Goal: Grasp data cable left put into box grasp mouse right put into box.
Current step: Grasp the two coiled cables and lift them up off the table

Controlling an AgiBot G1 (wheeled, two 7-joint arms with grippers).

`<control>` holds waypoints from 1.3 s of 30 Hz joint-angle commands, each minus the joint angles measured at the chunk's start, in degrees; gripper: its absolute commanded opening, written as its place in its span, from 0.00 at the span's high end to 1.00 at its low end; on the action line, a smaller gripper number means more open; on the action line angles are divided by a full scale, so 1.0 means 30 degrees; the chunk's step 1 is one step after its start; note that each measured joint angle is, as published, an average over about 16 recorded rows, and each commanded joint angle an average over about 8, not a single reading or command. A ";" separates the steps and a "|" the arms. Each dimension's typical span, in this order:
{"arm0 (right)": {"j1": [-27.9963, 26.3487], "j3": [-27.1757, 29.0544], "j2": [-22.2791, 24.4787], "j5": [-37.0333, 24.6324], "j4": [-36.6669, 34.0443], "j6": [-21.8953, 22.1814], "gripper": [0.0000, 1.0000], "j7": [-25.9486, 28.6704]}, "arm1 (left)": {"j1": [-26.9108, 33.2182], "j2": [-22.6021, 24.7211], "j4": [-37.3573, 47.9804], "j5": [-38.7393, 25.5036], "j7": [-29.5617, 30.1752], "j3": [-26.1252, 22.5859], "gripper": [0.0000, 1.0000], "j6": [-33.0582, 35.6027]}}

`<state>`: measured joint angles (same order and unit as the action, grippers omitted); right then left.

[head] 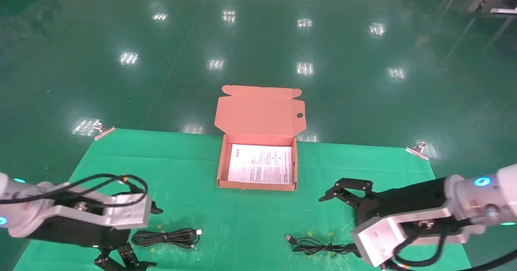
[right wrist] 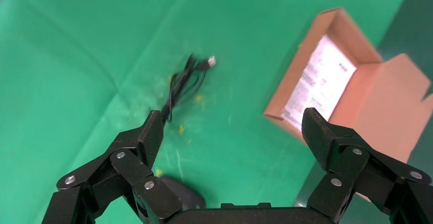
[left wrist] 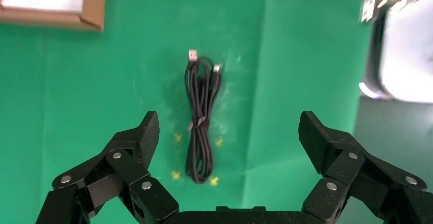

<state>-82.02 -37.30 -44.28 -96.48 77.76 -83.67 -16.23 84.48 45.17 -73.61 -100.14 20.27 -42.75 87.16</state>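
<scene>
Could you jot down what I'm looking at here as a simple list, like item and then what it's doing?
box: open on the green mat, lid flap back, a printed sheet inside
data cable: bundled on the mat, not yet picked up
mouse: on the mat near the right hand, its cord trailing beside it
left hand: open, above the data cable
right hand: open, holding nothing

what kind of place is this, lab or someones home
Likely a lab or factory test cell, not a home: a glossy green floor mirroring rows of ceiling lights, and a green cloth clipped over a table as a staged packing station with an open box.
</scene>
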 commanded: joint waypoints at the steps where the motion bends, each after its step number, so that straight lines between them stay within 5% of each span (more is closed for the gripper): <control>1: 0.0066 -0.0456 -0.0318 -0.1001 0.0003 0.0310 0.00 -0.0176 | 0.0208 0.0490 0.0029 -0.1214 -0.0103 -0.0578 0.00 -0.0095; 17: 0.2565 -0.1931 -0.1551 -0.5607 -0.0264 0.3290 0.00 0.1647 | -0.0621 0.3351 0.1951 -0.6024 -0.0066 -0.2603 0.00 -0.2734; 39: 0.3758 -0.2165 -0.3726 -0.6912 -0.4561 0.5611 0.00 0.3608 | -0.0583 0.6228 1.2313 -0.4809 -0.2949 -0.1894 0.00 -0.6462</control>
<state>-70.82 -43.81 -55.46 -117.21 64.19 -66.95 -5.45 82.84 63.75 -36.89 -114.56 11.21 -48.45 67.93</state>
